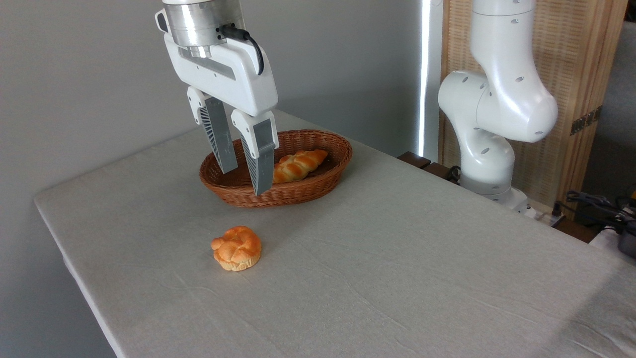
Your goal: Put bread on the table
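The long braided bread [299, 164] lies inside the brown wicker basket [323, 185] at the back of the table [397, 258]. Its left end is hidden behind one finger. My gripper [243, 182] hangs above the table in front of the basket, about over the bun, open, with nothing between its fingers [261, 159]. How high the tips are is unclear.
A small round knotted bun [237, 248] sits on the cloth in front of the basket. The white arm base [489, 144] stands at the back right, beside a wooden screen. Cables lie at the far right edge.
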`<state>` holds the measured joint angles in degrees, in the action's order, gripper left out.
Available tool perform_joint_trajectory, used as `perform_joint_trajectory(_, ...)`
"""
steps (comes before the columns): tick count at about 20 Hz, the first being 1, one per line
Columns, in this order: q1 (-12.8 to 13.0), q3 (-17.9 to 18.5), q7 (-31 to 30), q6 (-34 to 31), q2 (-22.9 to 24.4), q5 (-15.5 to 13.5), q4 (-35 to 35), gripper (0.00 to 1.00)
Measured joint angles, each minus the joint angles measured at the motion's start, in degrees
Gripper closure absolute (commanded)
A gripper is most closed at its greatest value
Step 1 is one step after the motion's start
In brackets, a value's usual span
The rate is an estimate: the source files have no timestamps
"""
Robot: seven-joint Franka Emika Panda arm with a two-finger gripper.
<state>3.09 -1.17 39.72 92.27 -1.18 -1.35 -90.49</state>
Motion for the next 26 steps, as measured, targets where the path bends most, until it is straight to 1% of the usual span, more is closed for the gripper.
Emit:
perform_joint_trajectory(1, -0.5, 0.0, 0.0, 0.0, 0.0, 0.0, 0.0, 0.0)
perform_joint_trajectory(6, -0.9, 0.0, 0.0, 0.0, 0.0, -0.2, 0.0, 0.0)
perform_joint_trajectory(26, -1.1, 0.0, 0.0, 0.0, 0.0, -0.3, 0.0, 0.0)
